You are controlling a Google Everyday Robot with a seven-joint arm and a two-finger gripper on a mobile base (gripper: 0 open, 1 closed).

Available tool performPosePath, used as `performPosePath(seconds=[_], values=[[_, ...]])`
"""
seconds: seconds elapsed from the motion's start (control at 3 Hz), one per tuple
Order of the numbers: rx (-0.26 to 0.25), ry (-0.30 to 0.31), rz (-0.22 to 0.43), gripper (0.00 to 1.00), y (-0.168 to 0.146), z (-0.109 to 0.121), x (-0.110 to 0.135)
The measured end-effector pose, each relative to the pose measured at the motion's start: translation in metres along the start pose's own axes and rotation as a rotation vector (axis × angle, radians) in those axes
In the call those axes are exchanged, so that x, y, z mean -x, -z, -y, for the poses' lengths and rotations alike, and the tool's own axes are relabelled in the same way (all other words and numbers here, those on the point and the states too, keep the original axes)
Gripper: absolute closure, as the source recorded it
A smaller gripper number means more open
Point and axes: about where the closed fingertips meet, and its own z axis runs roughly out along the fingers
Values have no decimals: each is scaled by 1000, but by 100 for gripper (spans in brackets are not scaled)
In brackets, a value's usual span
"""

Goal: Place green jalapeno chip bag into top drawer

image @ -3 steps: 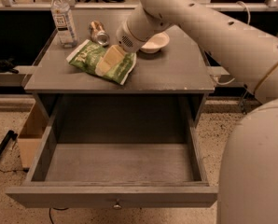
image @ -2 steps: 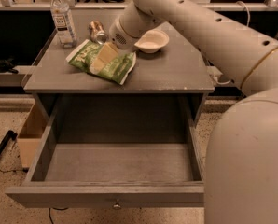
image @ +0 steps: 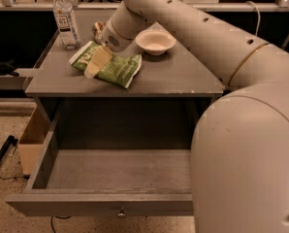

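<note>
The green jalapeno chip bag point(image: 116, 68) lies flat on the grey cabinet top point(image: 173, 79), left of centre. My gripper point(image: 96, 63) reaches down from the right and sits over the bag's left half, at or touching its surface. The top drawer point(image: 62, 205) is pulled wide open below the cabinet top and nothing lies in it. Its round knob point(image: 120, 213) shows at the middle of the front panel. My arm's big shell fills the right side of the view and hides the drawer's right end.
A clear water bottle point(image: 66, 17) stands at the back left of the top. A white bowl point(image: 155, 41) sits at the back, right of the gripper. A crushed can point(image: 96, 29) peeks out behind my wrist. A cardboard box point(image: 34, 137) stands on the floor at left.
My arm has swung left over the cabinet top, so the gripper went from the bag's right part to its left half. The bag has not visibly moved.
</note>
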Motion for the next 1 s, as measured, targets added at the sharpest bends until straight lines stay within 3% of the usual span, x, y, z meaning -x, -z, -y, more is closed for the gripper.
performPosePath(seconds=[0.67,1.0], values=[[27,-8,-30,0,-22,-9,-10],[28,-9,-32,15,-24,-9,-11]])
